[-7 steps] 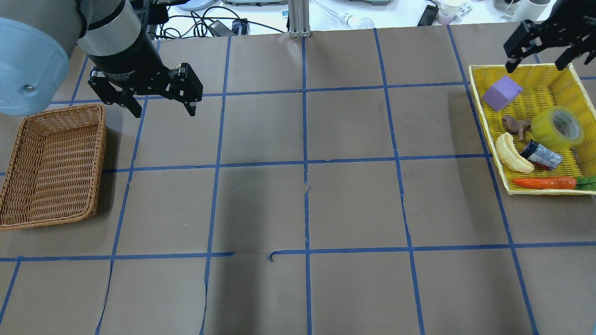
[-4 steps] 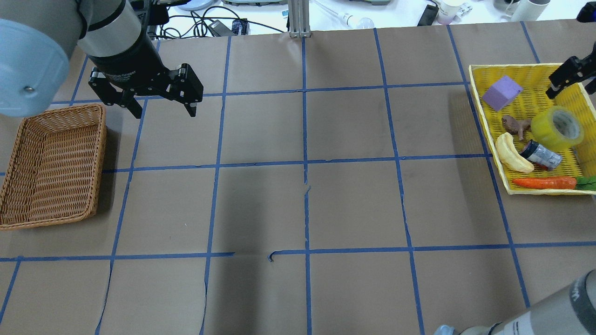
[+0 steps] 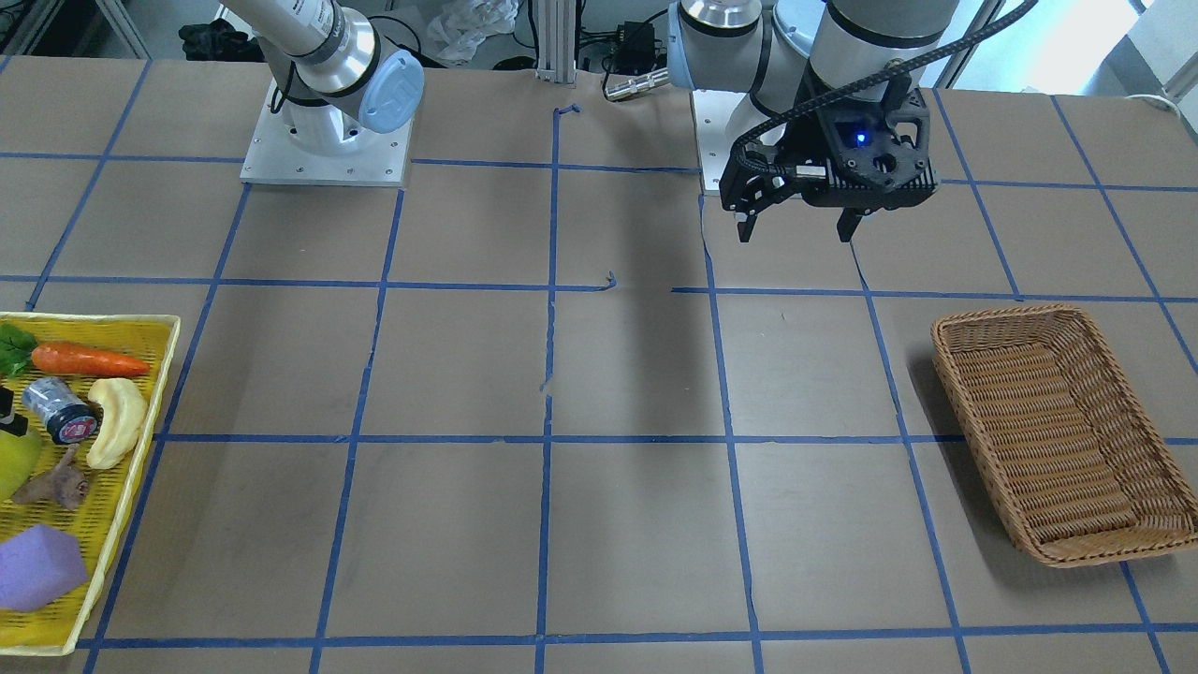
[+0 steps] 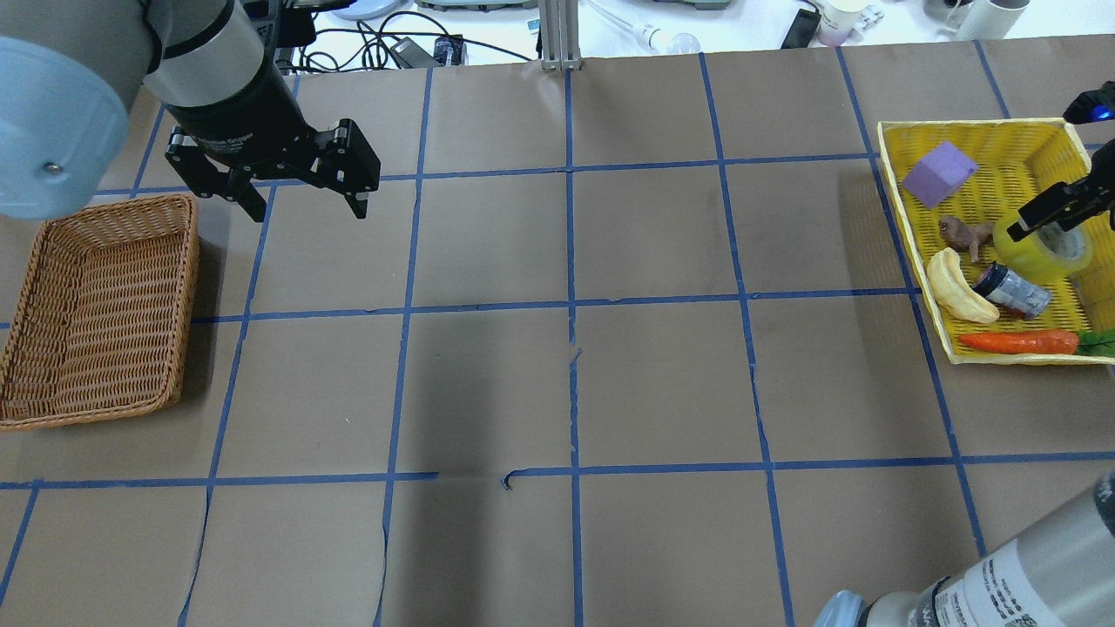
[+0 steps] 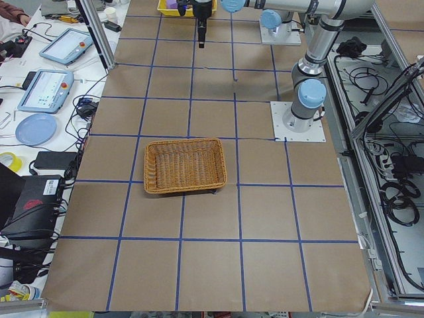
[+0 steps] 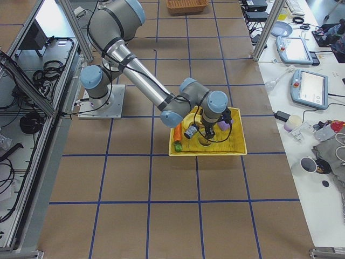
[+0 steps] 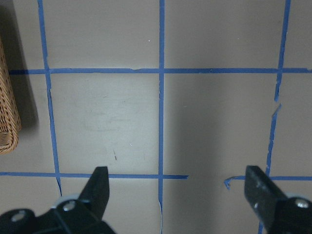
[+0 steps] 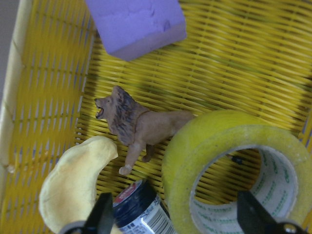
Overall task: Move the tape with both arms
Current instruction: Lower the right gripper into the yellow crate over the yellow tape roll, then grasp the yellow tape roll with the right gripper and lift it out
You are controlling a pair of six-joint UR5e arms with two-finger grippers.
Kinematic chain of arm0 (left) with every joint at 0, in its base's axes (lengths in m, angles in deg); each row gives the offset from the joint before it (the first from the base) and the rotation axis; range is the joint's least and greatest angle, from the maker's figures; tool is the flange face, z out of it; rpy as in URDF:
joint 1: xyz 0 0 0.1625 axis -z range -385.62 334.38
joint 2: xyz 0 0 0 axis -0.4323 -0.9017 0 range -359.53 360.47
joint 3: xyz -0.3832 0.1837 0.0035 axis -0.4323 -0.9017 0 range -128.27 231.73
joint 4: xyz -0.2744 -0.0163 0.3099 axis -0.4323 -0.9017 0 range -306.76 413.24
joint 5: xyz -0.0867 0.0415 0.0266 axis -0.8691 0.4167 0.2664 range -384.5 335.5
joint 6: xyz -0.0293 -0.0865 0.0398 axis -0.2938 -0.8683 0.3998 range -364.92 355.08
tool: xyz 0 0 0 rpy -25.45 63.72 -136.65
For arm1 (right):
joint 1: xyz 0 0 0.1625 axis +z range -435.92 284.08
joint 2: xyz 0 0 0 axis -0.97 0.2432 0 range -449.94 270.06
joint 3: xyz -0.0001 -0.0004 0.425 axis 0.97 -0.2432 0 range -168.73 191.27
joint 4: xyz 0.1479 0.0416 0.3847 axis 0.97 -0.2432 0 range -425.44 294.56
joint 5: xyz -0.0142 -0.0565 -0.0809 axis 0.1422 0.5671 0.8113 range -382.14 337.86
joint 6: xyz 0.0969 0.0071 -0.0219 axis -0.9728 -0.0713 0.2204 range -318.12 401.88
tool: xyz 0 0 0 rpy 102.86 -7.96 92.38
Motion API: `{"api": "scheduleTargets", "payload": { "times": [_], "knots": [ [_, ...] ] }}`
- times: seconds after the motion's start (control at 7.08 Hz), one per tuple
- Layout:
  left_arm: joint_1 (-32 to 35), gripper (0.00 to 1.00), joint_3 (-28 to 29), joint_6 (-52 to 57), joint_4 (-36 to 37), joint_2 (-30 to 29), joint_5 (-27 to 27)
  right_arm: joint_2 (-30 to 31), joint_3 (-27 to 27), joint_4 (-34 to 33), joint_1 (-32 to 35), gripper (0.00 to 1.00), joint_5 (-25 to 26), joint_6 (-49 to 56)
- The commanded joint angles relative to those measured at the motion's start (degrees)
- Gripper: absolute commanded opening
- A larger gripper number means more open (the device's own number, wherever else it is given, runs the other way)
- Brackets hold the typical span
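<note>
My right gripper (image 8: 176,215) stands open over the tray (image 8: 243,53), jaws wide apart, holding nothing. The tape (image 8: 214,131) lies in that tray directly beneath. Its near wall sits between my fingers, one finger above the core hole and the other outside it, above the can (image 8: 141,210). Judgement: this stance suits pinching the roll's wall rather than spanning the roll. Risk: the outer finger may strike the can or the lion (image 8: 141,122) just beside the tape. My left gripper (image 4: 309,212) hangs open and empty beside the basket (image 4: 188,296), presumably placed to receive.
</note>
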Motion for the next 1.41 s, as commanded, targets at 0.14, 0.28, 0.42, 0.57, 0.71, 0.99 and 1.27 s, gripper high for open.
{"api": "scheduleTargets", "payload": {
  "times": [0.14, 0.28, 0.42, 0.57, 0.71, 0.99, 1.27],
  "knots": [
    [0.0, 1.0, -0.09, -0.09, 0.0, 0.01, -0.09, -0.27, 2.37, -3.4, -0.59, 0.0, 0.64, 3.53],
    [0.0, 1.0, -0.18, 0.0, 0.0, 0.01, -0.09, -0.09, 1.93, -3.13, -0.59, 0.0, 0.64, 3.62],
    [0.0, 1.0, -0.26, 0.0, 0.0, 0.01, -0.09, 0.52, 1.23, -2.7, -0.59, 0.0, 0.47, 3.45],
    [0.0, 1.0, -0.26, 0.0, 0.0, 0.01, 0.0, 2.18, 0.18, -2.0, 0.2, 0.0, 0.64, 2.92],
    [0.0, 1.0, -0.26, 0.0, 0.0, 0.01, -0.09, 6.29, -0.18, 0.27, 3.68, 0.0, 0.64, 0.05],
    [0.0, 1.0, -0.26, 0.0, 0.0, 0.01, 0.0, 8.27, -1.14, -0.92, 21.73, 0.0, 4.49, -23.39],
    [0.0, 1.0, -0.26, -0.09, 0.0, 0.01, -0.09, 2.58, -9.01, -1.72, 38.79, 0.0, 6.25, -44.81]
  ]
}}
